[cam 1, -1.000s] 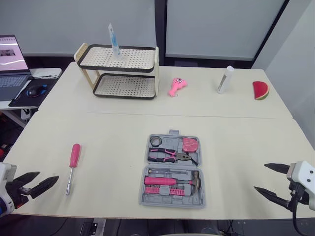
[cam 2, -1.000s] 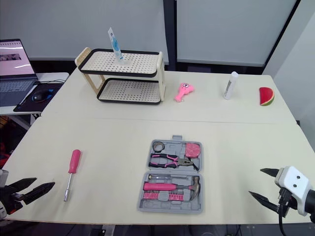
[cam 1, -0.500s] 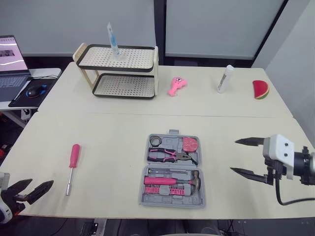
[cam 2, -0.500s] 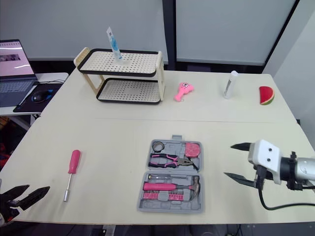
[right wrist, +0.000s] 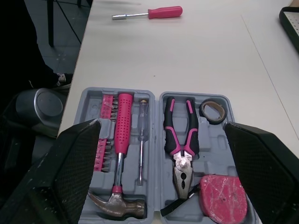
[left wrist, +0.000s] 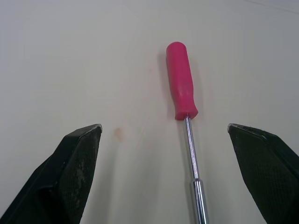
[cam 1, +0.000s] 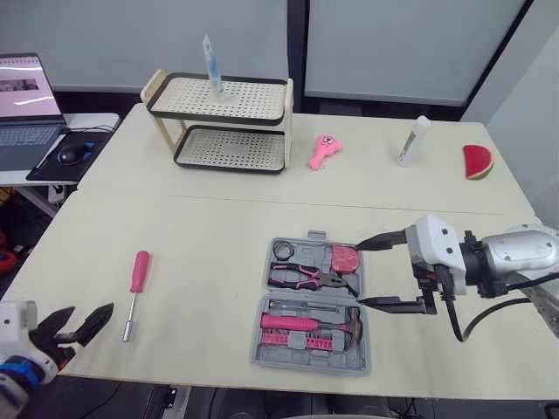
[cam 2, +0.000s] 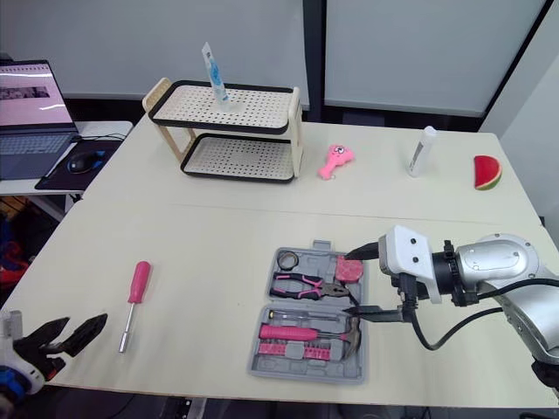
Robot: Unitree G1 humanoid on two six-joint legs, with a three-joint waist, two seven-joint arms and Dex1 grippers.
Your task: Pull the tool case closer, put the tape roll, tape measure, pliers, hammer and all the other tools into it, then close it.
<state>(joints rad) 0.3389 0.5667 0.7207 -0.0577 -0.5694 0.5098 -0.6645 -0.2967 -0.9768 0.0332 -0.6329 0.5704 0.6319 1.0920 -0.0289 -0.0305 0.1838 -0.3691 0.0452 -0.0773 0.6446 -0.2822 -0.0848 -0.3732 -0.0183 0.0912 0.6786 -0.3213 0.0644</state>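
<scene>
Head view: right gripper [cam 1: 360, 275] has swung in to the open tool case's [cam 1: 313, 305] 3 o'clock edge, fingers wide; left gripper [cam 1: 87, 316] fingers parted.
Left wrist: screwdriver [left wrist: 182, 93] lies loose, 9 o'clock from the case.
Right wrist: hammer [right wrist: 122, 135], pliers [right wrist: 180, 140], tape roll [right wrist: 212, 110] seated; the left gripper taking the screwdriver looks likely next.

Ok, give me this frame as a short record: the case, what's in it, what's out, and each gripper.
case: open, flat on the table
in case: tape roll, pliers, tape measure, hammer, thin screwdriver, bits
outside case: pink screwdriver, on the table left of the case
left gripper: open, at the table's front left, pink screwdriver ahead of it, not touching
right gripper: open, at the case's right edge, holding nothing; contact unclear
left to do: pink screwdriver in, case shut
</scene>
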